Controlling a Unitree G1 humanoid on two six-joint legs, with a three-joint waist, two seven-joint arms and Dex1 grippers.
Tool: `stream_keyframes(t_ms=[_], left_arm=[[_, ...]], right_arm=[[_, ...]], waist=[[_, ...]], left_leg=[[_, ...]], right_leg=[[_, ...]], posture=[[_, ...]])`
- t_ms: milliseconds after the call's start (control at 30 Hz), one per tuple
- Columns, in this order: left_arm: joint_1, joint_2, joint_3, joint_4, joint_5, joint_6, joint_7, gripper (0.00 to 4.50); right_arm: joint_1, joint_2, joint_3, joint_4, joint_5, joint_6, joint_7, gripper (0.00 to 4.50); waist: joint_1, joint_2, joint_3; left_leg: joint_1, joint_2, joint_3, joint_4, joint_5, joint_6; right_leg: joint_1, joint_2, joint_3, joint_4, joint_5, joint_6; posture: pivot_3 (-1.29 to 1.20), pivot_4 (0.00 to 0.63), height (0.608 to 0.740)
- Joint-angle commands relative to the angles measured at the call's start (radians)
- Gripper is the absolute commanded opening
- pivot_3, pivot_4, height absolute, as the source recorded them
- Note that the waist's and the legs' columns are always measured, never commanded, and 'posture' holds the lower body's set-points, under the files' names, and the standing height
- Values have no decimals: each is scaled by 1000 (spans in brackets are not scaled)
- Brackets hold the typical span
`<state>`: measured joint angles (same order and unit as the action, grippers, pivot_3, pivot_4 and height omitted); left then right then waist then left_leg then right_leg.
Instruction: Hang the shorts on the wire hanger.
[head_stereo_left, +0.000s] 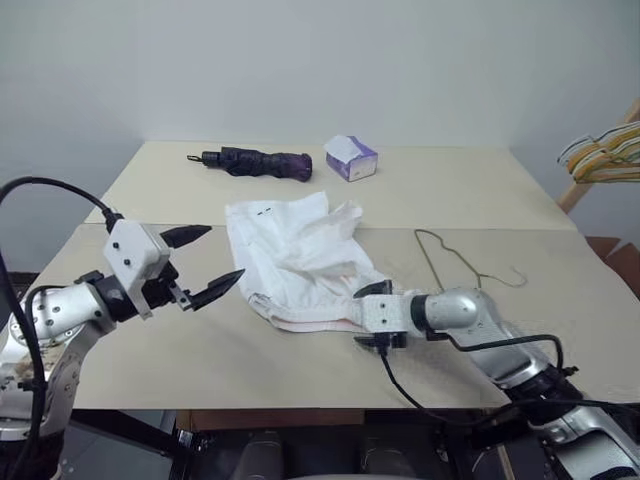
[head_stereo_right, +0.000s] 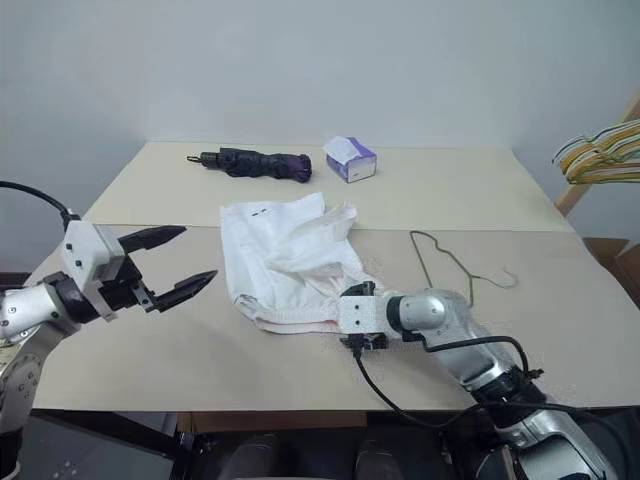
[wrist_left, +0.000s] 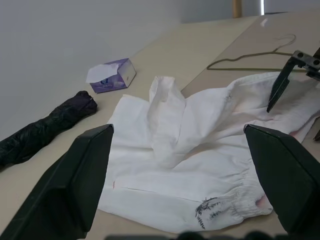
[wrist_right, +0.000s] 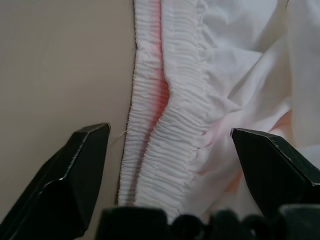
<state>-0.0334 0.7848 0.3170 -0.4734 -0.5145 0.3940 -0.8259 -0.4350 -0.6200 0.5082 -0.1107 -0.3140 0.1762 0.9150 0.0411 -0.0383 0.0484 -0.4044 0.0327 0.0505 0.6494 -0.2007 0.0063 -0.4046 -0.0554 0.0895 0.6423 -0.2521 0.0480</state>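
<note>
My right gripper (wrist_right: 170, 165), fingers wide, is at waistband of the shorts (head_stereo_left: 295, 260) on table centre; wire hanger (head_stereo_left: 455, 260) just beside. I should pinch both elastic layers deep, w/o table. Left gripper (head_stereo_left: 200, 265) wide, empty.

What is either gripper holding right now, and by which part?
Nothing. The right gripper is open over the shorts' gathered waistband; the left gripper is open beside them.

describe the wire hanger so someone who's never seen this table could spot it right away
On the near beige table, look just to the robot's right of the crumpled white thin-cloth shorts. The thin olive-grey wire hanger lies flat there, a bare triangular outline with a curved hook. Unlike the yellow and pale hangers bunched beyond the table's far right edge, it lies alone.
</note>
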Motion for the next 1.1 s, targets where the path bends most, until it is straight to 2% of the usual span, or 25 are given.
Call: stream_keyframes(t_ms=[33,100,433,467,667,700,833,933,1067,1100], left_arm=[[-12,11,7,-21,-6,-11,-6,4500],[-14,11,8,-22,-6,-9,-7,4500],[-7,8,2,-31,-2,-10,-7,4500],[-7,8,0,-31,-2,-10,-7,4500],[-10,-1,-19,-27,1,-13,-3,4500],[-13,-4,-25,-26,1,-14,-1,4500],[-27,-12,-43,-19,3,-14,2,4500],[-40,-21,-60,-8,5,-18,1,4500],[-54,-33,-81,0,12,-25,1,4500],[-58,-35,-85,1,12,-25,2,4500]], right_arm=[[-39,23,25,41,-95,17,-41,4117],[-53,25,35,48,-106,10,-19,3632],[-60,-19,34,53,-104,-48,70,171],[-64,-26,28,53,-100,-64,71,63],[-110,-75,-36,85,-42,-196,77,63],[-122,-101,-56,105,-2,-293,89,63],[-158,-192,-126,154,149,-460,198,63],[-239,-287,-133,303,115,-646,239,63],[-352,-306,-111,520,-16,-791,138,63],[-368,-309,-103,549,-37,-812,135,287]], waist=[[-2,-2,-1],[-1,-3,-2],[2,-3,-2],[2,-3,-2],[0,-3,-2],[-1,-3,-2],[-2,-3,-1],[-7,-1,0],[-26,-2,-1],[-30,-2,-1]], left_leg=[[0,0,0,0,0,0],[0,0,0,0,0,0],[0,0,0,0,0,0],[0,0,0,0,0,0],[0,0,0,0,0,0],[0,0,0,0,0,0],[0,0,0,0,0,0],[0,0,0,0,0,0],[1,0,0,0,0,0],[1,0,0,0,0,0]], right_leg=[[0,0,0,0,0,0],[0,0,0,1,0,0],[0,0,0,0,1,-2],[0,0,0,0,1,-2],[0,0,0,0,1,-2],[0,0,0,0,1,-2],[0,0,0,0,1,-2],[1,0,0,0,1,-2],[1,0,0,0,-2,-7],[1,0,0,0,-2,-8]], posture=[[145,4,740],[145,4,740],[148,6,740],[148,6,740],[127,12,740],[116,15,740],[108,15,740],[85,16,740],[70,10,740],[70,10,740]])
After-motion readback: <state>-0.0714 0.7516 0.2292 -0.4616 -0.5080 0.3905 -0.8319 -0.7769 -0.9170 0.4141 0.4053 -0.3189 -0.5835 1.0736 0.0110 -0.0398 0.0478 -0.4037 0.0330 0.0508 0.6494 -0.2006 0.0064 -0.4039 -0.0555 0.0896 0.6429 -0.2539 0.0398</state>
